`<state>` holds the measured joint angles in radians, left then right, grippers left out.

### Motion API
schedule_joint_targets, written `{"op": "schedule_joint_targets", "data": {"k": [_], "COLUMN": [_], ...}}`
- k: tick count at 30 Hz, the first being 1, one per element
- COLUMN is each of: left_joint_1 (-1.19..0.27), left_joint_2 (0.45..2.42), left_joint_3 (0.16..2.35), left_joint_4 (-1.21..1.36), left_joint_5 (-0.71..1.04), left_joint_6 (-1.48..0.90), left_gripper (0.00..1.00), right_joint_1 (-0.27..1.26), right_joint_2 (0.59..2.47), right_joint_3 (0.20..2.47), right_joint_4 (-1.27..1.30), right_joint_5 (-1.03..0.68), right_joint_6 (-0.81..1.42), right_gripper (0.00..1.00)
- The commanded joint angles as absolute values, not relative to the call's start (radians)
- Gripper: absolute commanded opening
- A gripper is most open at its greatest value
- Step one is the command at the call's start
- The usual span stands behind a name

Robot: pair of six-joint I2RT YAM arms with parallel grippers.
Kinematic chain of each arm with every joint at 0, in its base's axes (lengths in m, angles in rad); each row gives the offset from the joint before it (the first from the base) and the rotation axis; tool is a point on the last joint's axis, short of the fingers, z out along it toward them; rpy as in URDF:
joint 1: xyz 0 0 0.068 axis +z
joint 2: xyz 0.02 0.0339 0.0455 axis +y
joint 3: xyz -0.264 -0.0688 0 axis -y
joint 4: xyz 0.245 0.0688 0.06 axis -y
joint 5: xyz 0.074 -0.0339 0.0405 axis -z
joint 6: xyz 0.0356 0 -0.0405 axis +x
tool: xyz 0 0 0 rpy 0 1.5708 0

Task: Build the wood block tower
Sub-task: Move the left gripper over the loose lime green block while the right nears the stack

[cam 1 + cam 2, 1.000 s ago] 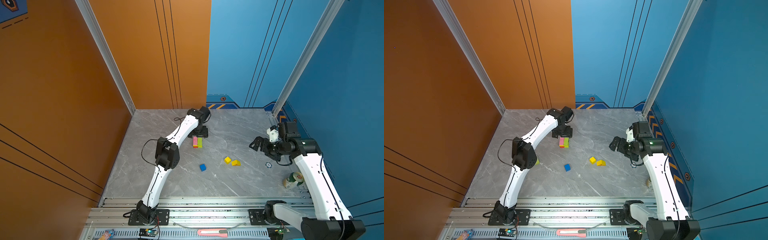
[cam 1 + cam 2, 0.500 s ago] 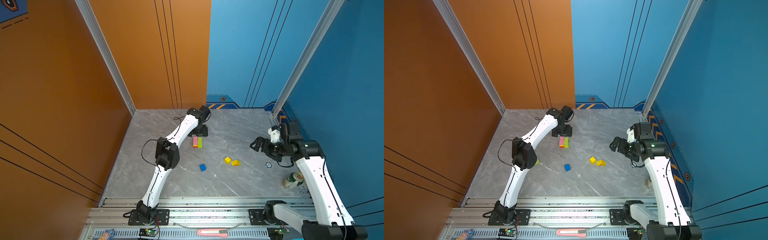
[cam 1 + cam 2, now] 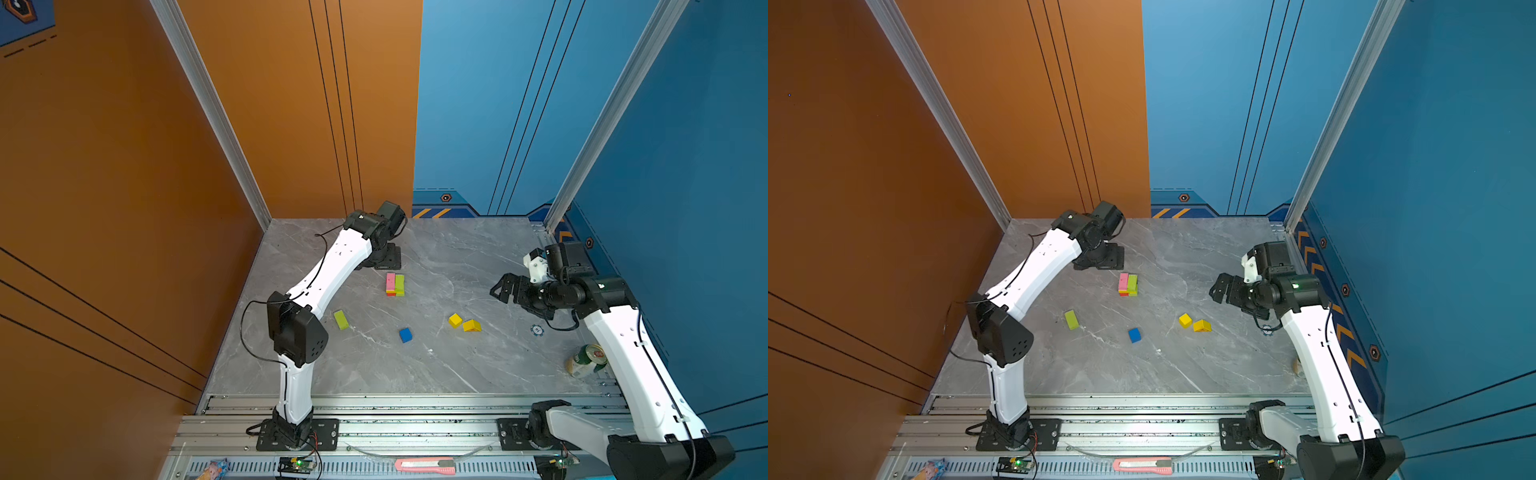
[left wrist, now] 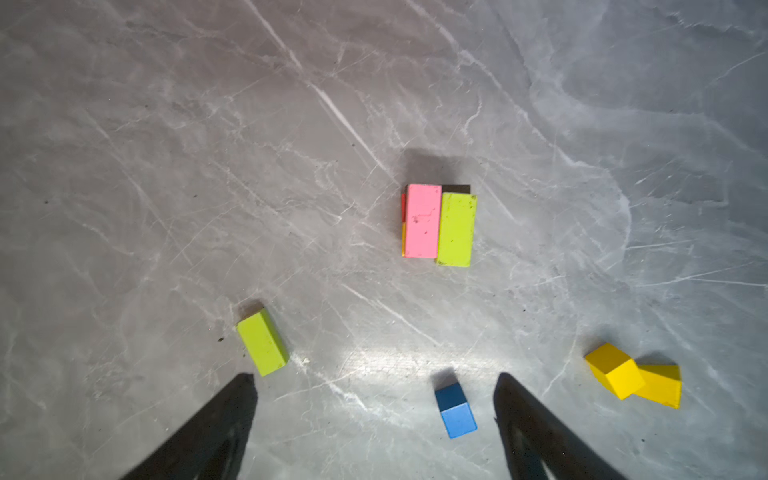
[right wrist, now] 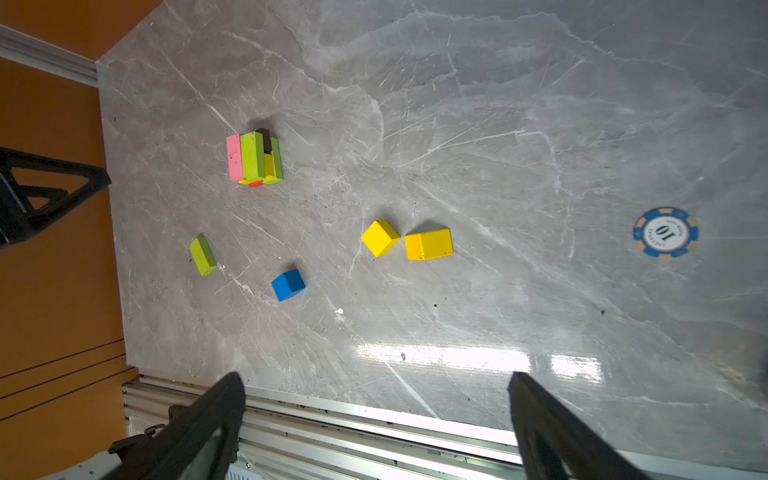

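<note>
We judge the step in hand to be fetching the next block for the tower (image 3: 395, 285), which stands low toward the far middle of the table (image 3: 478, 374). A pink bar (image 4: 423, 220) and a lime bar (image 4: 456, 228) lie side by side on top, with red, yellow and brown edges showing beneath. The left gripper (image 4: 374, 376) hangs on the near side of the tower, jaws wide and empty. The right gripper (image 5: 374, 374) waits well off to the right, also wide and empty.

To do this well, we should drop straight over one loose piece and close across its short sides at the middle. Then we lift clear, set it square on the flat pink-and-lime top and let go gently, without nudging the layers. Loose pieces lie nearer the robot's base: a spare lime bar (image 4: 262, 343), a blue cube (image 4: 456, 409), and a yellow cube (image 4: 613, 370) just beside the yellow roof piece (image 4: 661, 386).

The only container is a drinks can (image 3: 587, 360), standing upright at the right edge; we cannot tell what is in it.
</note>
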<state>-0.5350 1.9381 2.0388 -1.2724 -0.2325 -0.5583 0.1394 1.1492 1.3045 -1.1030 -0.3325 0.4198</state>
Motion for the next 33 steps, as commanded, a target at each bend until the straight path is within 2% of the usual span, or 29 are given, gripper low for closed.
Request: {"op": "schedule_joint_targets", "data": {"k": [1,11,19,28,33], "left_joint_1": [-0.524,-0.449,-0.394,-0.338,-0.326], "left_joint_2": [1.843,1.517,1.303,1.162,1.154], "left_joint_3": [1.931,1.513,1.283,0.986,0.909], "left_joint_4": [-1.278,-1.179,-1.165,-1.053,-1.001], "left_joint_5": [-0.297,-0.246,-0.207,-0.108,-0.092], "left_joint_6": [-0.587,-0.688,-0.756,-0.832,-0.848], "left_gripper": [0.95,0.97,0.96,0.95,0.95], "right_joint_1": [0.184,0.336,0.433,0.515,0.527], "right_joint_2": [1.172,1.303,1.429,1.534,1.565], "right_joint_3": [1.332,1.412,1.527,1.59,1.593], "right_joint_4": [-1.059,-1.012,-1.01,-1.02,-1.037], "right_joint_5": [-0.289,-0.252,-0.241,-0.186,-0.132], "right_joint_6": [0.439,0.447,0.44,0.446,0.461], "right_gripper": [1.0,1.0,1.0,1.0,1.0]}}
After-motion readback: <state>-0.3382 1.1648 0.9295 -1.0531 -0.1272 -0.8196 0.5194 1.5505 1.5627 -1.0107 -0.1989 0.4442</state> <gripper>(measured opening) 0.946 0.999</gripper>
